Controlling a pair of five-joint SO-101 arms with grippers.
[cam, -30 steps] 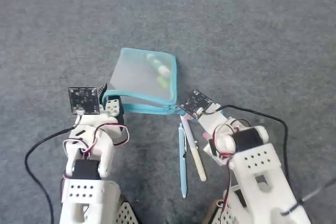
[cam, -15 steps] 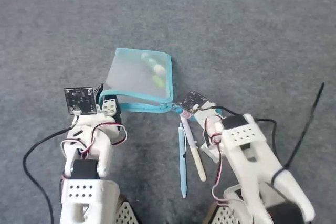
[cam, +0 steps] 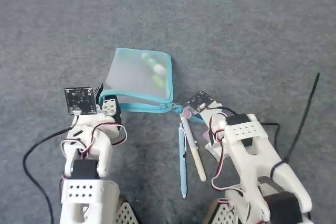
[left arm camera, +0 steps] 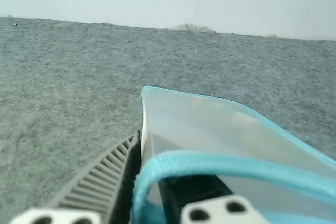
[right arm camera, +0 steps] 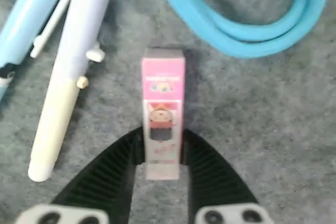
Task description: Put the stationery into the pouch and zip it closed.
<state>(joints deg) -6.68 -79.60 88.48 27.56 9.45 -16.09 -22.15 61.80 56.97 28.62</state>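
Pouch [cam: 137,77], translucent with teal trim, lies flat on the grey table [cam: 252,51], about mid-table ahead of both arms. Its zip edge faces the arms and is open at the left corner. Pale green and white small items [cam: 157,72] show through its wall, near the right side.

Left claw [left arm camera: 143,148] is pinching the pouch's left corner at the open zip edge. In the left wrist view the teal trim arches over the claw, with the ribbed finger [left arm camera: 102,179] on the outside.

Right claw [right arm camera: 161,148] is low on the table just off the pouch's right corner, pressed onto a pink eraser [right arm camera: 163,90]. One finger sits on each long side, and the eraser's far end sticks out past the tips. The eraser lies on the table, outside the pouch.

Teal loop [right arm camera: 252,30] from the pouch corner lies just beyond the eraser, not touching it.

Two pens lie side by side beside the eraser, close to the right claw:
- light blue pen [cam: 182,161]
- white pen [cam: 195,153] with a cream end, its clip close to the eraser

Both are on the table, outside the pouch, running back toward the arm bases between the two arms.
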